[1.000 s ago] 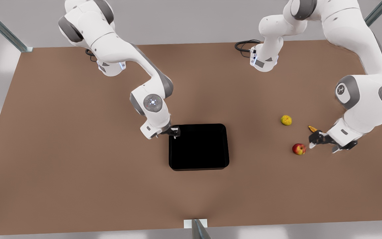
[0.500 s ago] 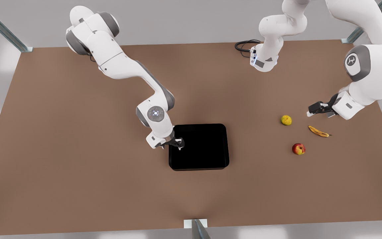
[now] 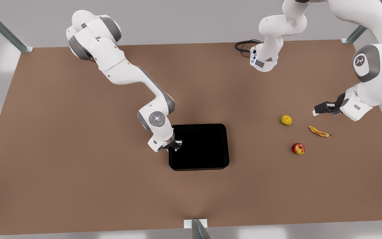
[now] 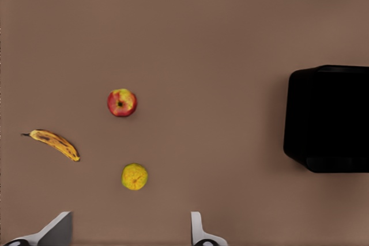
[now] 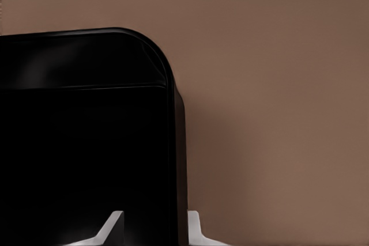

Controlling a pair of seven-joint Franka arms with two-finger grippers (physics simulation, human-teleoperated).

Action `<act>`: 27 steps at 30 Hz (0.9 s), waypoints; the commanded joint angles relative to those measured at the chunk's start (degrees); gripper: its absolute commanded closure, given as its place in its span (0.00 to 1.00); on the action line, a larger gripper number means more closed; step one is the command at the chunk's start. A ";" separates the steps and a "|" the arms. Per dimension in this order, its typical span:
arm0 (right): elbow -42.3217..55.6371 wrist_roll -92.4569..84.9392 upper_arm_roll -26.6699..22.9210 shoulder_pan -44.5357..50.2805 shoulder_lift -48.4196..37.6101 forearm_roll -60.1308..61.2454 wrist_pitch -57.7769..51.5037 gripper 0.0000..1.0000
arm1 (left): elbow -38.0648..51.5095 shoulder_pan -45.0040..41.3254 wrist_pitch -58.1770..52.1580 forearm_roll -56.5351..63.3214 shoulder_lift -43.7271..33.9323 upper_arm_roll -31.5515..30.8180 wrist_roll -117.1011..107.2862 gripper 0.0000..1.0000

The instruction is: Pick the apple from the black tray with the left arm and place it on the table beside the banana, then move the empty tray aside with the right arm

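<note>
Straddling the rim of the black tray at its edge on the front view's left, the right gripper has one fingertip inside the wall and one outside, parted and not yet pinched on it. In my judgement the step in hand is moving the empty tray aside: the fingers should close squarely on the rim near its middle, not the rounded corner, and the tray should be slid low across the table so it does not tip or swing.

Up near the front view's right edge, the left gripper hangs wide open and empty above the fruit, waiting. On the table lies the apple, just beside the banana, with a yellow-green bumpy fruit near both.

From the right wrist view comes the rim between the two fingertips, which the front view hides behind the arm. From above, the left wrist view shows the apple's dark stem dimple.
</note>
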 commanded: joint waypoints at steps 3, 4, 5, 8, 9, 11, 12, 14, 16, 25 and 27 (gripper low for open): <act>0.03 -5.65 0.04 0.00 -0.12 0.06 -0.03 0.64 | 0.27 -0.48 0.27 1.32 0.44 -0.21 -1.22 0.00; 0.03 -5.74 -0.05 0.00 -0.12 0.06 -0.12 0.67 | 0.27 -0.22 0.27 1.32 0.44 0.14 -1.04 0.00; 0.03 -5.74 -0.05 0.00 -0.12 0.06 -0.12 0.69 | 0.27 -0.13 0.27 1.40 0.44 0.23 -1.13 0.00; 0.03 -5.74 -0.05 0.00 -0.12 0.06 -0.30 0.74 | 0.19 1.10 -0.35 1.32 0.09 0.67 -1.30 0.00; 0.03 -5.74 -0.05 0.00 -0.12 0.06 -0.30 0.74 | 0.19 1.10 -0.52 1.32 -0.08 0.76 -1.57 0.00; 0.03 -5.74 -0.05 0.00 -0.20 0.06 -0.38 0.76 | 0.27 1.10 -0.70 1.40 -0.43 1.20 -1.30 0.00; 0.03 -5.74 -0.05 0.00 -0.29 0.06 -0.47 0.77 | 0.27 1.10 -0.61 1.40 -0.43 1.20 -1.22 0.00; 0.12 -5.74 -0.05 0.00 -0.55 0.06 -0.65 0.78 | 0.27 1.10 -0.61 1.32 -0.43 1.11 -1.39 0.00; 0.12 -6.09 -0.05 0.00 -1.35 0.06 -1.18 0.81 | 0.27 1.10 -0.61 1.32 -0.43 1.20 -1.48 0.00; 0.47 -15.05 -0.67 -1.76 -7.85 2.78 -12.33 0.85 | 0.27 1.01 -0.79 1.40 -0.43 0.93 -2.97 0.00; 0.47 -18.84 -1.72 -2.03 -9.78 3.75 -16.38 0.86 | 0.27 1.01 -0.79 1.40 -0.43 0.84 -2.97 0.00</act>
